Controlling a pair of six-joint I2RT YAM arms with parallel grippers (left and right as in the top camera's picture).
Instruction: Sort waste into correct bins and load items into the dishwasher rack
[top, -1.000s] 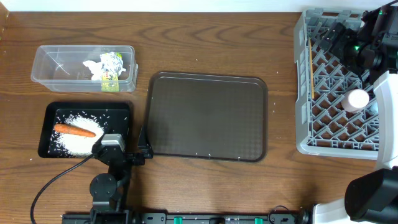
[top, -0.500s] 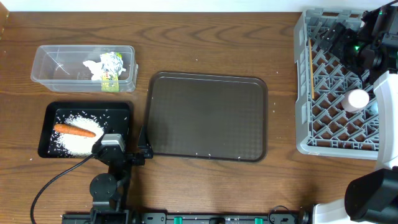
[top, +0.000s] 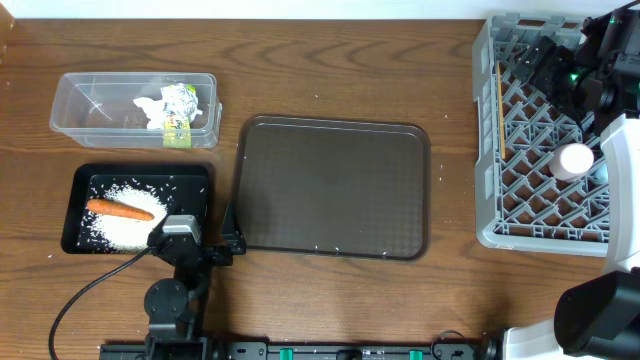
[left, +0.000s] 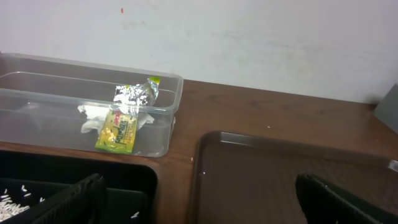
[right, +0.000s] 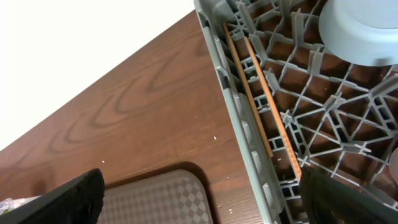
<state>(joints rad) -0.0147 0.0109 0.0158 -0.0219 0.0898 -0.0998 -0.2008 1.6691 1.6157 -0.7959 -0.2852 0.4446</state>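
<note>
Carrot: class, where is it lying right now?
In the overhead view, the carrot lies amid the rice in the black tray at the table's left, nearer the robot than the clear tub and left of the brown tray.

Readable text: none that you can make out in any view.
Wrapper print, left wrist view: your yellow-green wrapper (left: 118, 132) carries a reddish patch of print on its face, but the letters are too blurred to read.
Wrapper print, overhead view: you see the same wrapper (top: 177, 126) only as a small yellow-green strip, and its marking is too small to read.
Where it lies: the wrapper is inside the clear tub (left: 166, 118), face up towards your left wrist camera.
</note>
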